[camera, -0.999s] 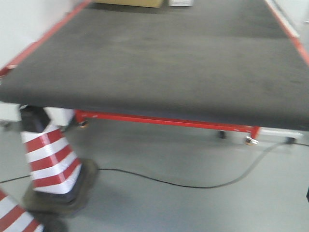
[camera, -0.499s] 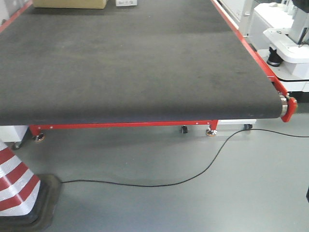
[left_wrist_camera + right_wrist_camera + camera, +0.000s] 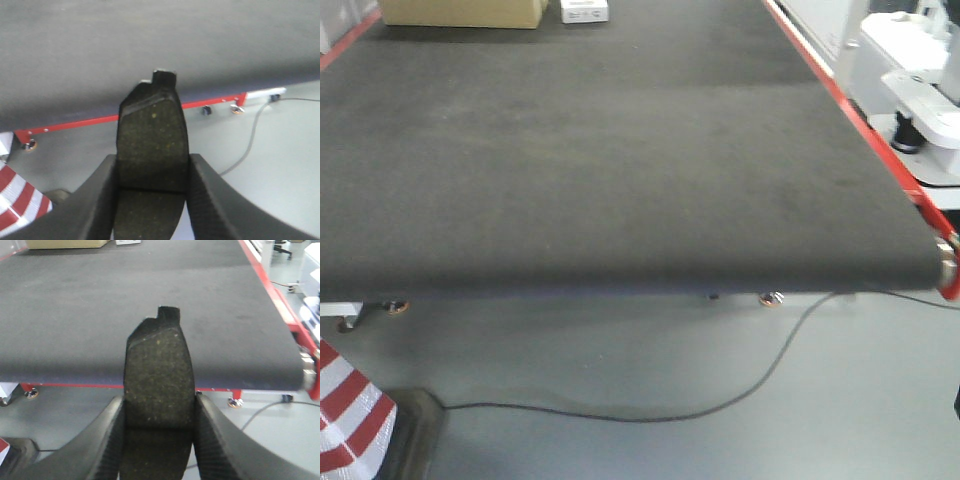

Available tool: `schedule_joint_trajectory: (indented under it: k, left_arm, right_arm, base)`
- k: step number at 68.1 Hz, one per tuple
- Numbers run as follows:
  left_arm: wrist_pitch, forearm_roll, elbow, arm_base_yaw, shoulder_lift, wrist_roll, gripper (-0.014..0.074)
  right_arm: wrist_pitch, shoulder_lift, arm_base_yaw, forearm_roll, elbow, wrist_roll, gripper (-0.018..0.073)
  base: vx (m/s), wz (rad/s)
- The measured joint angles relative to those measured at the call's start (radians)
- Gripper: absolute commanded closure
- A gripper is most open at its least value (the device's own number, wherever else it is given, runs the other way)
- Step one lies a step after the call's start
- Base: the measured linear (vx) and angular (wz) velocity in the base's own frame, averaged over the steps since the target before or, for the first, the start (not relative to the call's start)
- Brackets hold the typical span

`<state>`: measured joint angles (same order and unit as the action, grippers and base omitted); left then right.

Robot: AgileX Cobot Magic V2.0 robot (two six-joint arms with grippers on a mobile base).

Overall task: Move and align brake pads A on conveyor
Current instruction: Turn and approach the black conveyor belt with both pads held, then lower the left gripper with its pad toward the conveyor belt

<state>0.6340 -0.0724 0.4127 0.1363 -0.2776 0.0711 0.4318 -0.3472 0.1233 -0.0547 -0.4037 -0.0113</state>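
The conveyor [image 3: 600, 150] fills the front view as a wide charcoal belt with a red stripe along its right edge; its near end rolls off just ahead of me. In the left wrist view a brake pad [image 3: 151, 135], speckled grey-brown with a centre groove, stands between the fingers of my left gripper [image 3: 152, 172], which is shut on it, held over the floor short of the conveyor [image 3: 150, 45]. My right gripper [image 3: 159, 412] is shut on a second brake pad [image 3: 159, 370] the same way, in front of the conveyor [image 3: 125, 300]. Neither gripper shows in the front view.
A cardboard box [image 3: 460, 12] and a small white box [image 3: 584, 10] sit at the belt's far end. A red-and-white cone [image 3: 355, 420] stands on the floor at lower left. A black cable [image 3: 720, 405] lies across the grey floor. White machinery [image 3: 920, 100] stands to the right.
The front view has swung right and drawn closer to the belt: the cone has slid off to the lower left, the red frame bar has dropped out of sight, and the belt's right end appeared.
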Motion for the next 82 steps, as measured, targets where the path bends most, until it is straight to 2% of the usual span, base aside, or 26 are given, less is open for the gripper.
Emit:
schedule_joint_trajectory:
  k: [33, 82]
  left_arm:
    - [0.0, 0.0, 0.0, 0.0, 0.0, 0.0, 0.0603]
    - [0.0, 0.0, 0.0, 0.0, 0.0, 0.0, 0.0603]
  right_arm:
    - [0.0, 0.0, 0.0, 0.0, 0.0, 0.0, 0.0566]
    - [0.0, 0.0, 0.0, 0.0, 0.0, 0.0, 0.0566]
  base:
    - [0.37, 0.14]
    - [0.31, -0.06]
